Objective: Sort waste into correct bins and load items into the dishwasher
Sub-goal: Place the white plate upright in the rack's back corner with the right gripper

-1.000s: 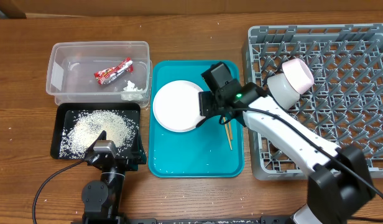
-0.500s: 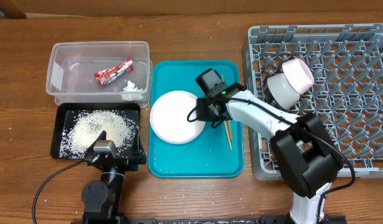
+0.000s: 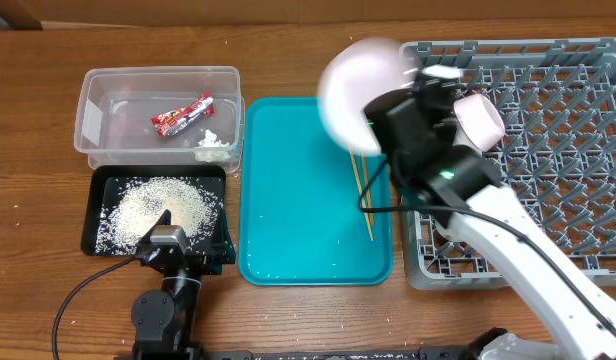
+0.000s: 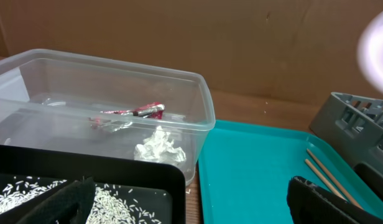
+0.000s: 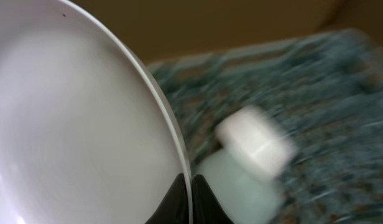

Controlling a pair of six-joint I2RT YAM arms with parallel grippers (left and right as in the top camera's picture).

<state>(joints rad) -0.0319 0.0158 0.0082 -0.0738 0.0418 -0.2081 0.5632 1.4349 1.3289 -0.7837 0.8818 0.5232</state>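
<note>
Pink-white plate (image 3: 360,92) pinched at rim by right gripper (image 5: 191,198), near grey rack (image 3: 563,215). Slot edge-on between pegs (image 3: 588,92), clear of bowl (image 3: 450,148).

Wooden table (image 3: 288,52) carries clear tub (image 3: 89,112), black tray (image 3: 91,216), teal tray (image 3: 298,200), grey dish rack (image 3: 568,130).

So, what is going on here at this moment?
The right gripper holds the pale plate by its rim, up in the air over the teal tray and beside the grey dish rack. The plate looks blurred. A small cup is in the rack, and two chopsticks lie on the teal tray. The red wrapper and tissue are in the clear tub, and the rice is in the black tray. The left gripper is open, low by the black tray.
</note>
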